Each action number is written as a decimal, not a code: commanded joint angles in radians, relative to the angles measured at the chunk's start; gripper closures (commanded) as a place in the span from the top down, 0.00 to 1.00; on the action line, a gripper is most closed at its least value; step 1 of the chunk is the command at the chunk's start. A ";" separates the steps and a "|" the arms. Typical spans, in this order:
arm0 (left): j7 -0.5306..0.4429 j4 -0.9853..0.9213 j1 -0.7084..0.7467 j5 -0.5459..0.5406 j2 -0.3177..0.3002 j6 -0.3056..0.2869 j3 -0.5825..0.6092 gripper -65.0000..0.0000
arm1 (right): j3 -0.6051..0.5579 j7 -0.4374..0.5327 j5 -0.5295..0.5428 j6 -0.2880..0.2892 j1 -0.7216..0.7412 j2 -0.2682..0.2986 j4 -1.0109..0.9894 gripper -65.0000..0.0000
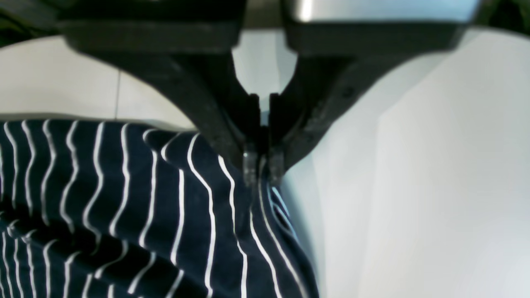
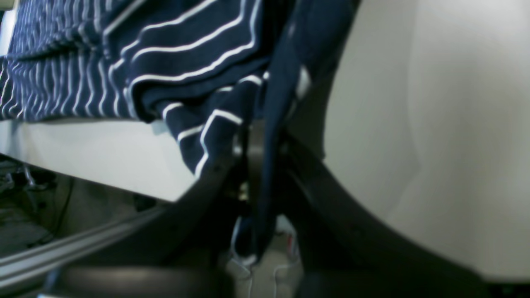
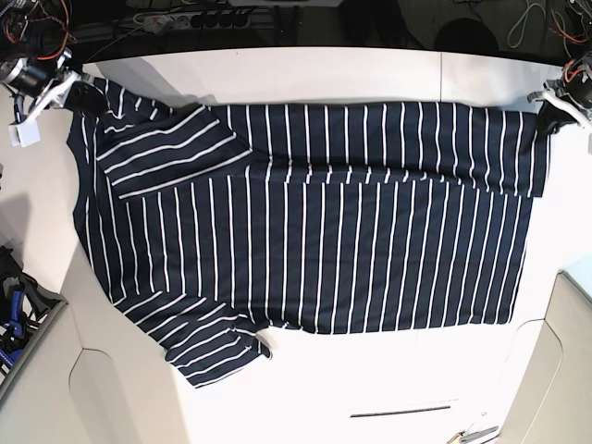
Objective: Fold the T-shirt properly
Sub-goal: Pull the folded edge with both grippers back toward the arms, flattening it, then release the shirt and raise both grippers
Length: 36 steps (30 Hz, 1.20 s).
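Note:
The dark navy T-shirt (image 3: 314, 250) with thin white stripes lies spread flat on the white table (image 3: 370, 388), collar end to the left. Its far edge is folded over toward the middle, and the far sleeve (image 3: 166, 148) lies on the body. The near sleeve (image 3: 208, 347) sticks out at the lower left. My left gripper (image 3: 553, 116) is shut on the shirt's far right corner, and the left wrist view shows its fingertips (image 1: 250, 163) pinching the fabric (image 1: 165, 215). My right gripper (image 3: 83, 97) is shut on the far left corner, with cloth (image 2: 265, 124) hanging between its jaws.
The table's far edge (image 3: 277, 51) runs just behind both grippers, with cables and a power strip (image 3: 185, 17) beyond it. A thin dark line (image 3: 388, 412) marks the table near the front. Small tools (image 3: 472, 435) lie at the front edge. A blue object (image 3: 9, 324) sits off the table's left side.

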 commanded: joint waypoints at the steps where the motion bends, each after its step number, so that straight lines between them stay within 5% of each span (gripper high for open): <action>1: -0.016 0.024 0.008 -0.029 -0.018 -0.003 -0.008 0.00 | 0.015 0.008 0.021 0.006 -0.010 0.017 0.019 0.00; 11: 0.005 0.074 0.036 -0.031 0.067 -0.029 -0.010 0.00 | 0.051 0.004 0.020 0.005 -0.041 0.017 0.019 0.00; 18: 0.005 0.074 0.036 -0.030 0.069 -0.029 -0.009 0.00 | 0.052 0.006 -0.019 0.002 -0.040 0.017 0.019 0.00; 20: 0.006 0.074 0.036 -0.029 0.069 -0.029 -0.010 0.02 | 0.052 0.017 -0.033 0.002 -0.040 0.017 0.019 0.23; 23: 0.010 0.074 0.036 -0.019 0.069 -0.029 -0.010 0.26 | 0.053 0.033 -0.046 -0.007 -0.040 0.017 0.019 0.50; 26: 0.009 0.074 0.035 -0.019 0.068 -0.030 -0.010 0.39 | 0.075 0.085 -0.079 -0.014 -0.039 0.017 0.019 0.53; 36: -0.003 0.075 -0.028 -0.066 0.058 -0.030 -0.209 0.40 | 0.231 0.144 -0.089 -0.017 0.116 0.068 0.017 0.53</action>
